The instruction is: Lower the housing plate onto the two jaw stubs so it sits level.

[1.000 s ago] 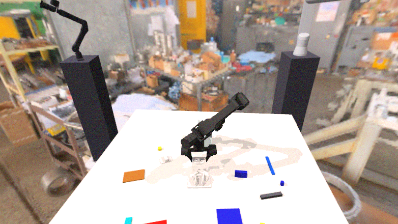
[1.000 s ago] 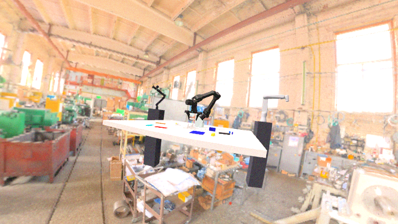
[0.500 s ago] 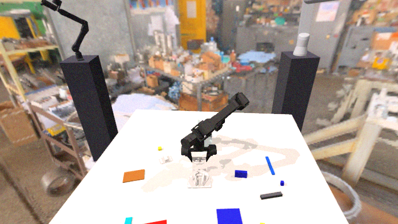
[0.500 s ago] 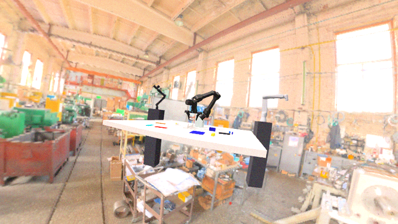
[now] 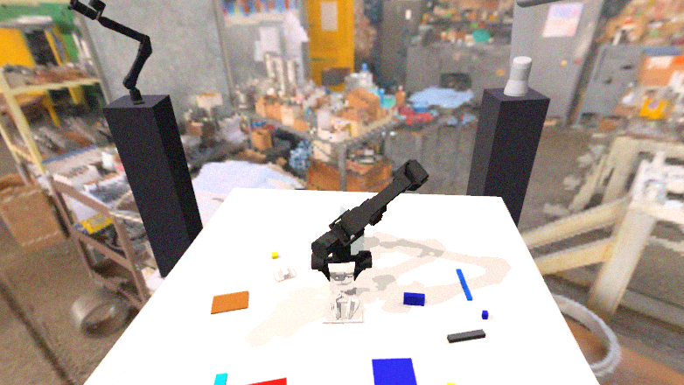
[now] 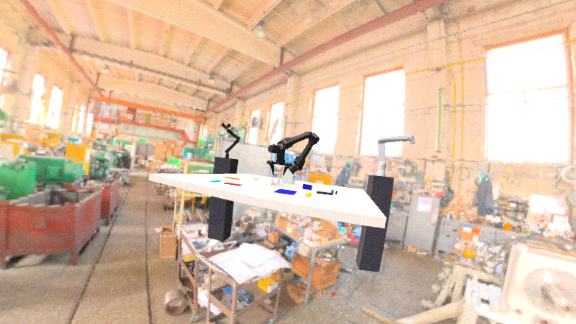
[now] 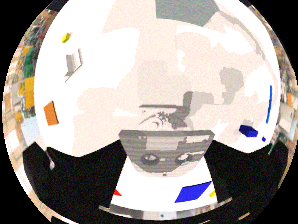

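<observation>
The gripper (image 5: 345,274) (image 6: 281,171) (image 7: 166,140) is clamped on the housing plate (image 5: 342,269) (image 7: 167,142), one black finger at each side. The wrist view shows two round holes in the plate. It hangs above the white gripper base (image 5: 343,321) with its two jaw stubs (image 5: 345,306), apart from them in the top view; whether it is quite level cannot be told.

In the top view, a small white bracket (image 5: 284,273) (image 7: 73,64) lies left of the arm, near a yellow cube (image 5: 274,255) (image 7: 66,37), with an orange plate (image 5: 230,302) (image 7: 51,113) farther out. To the right lie a blue block (image 5: 414,299) (image 6: 307,186) (image 7: 248,131) and, beyond it, a blue strip (image 5: 464,284) (image 7: 269,104).
</observation>
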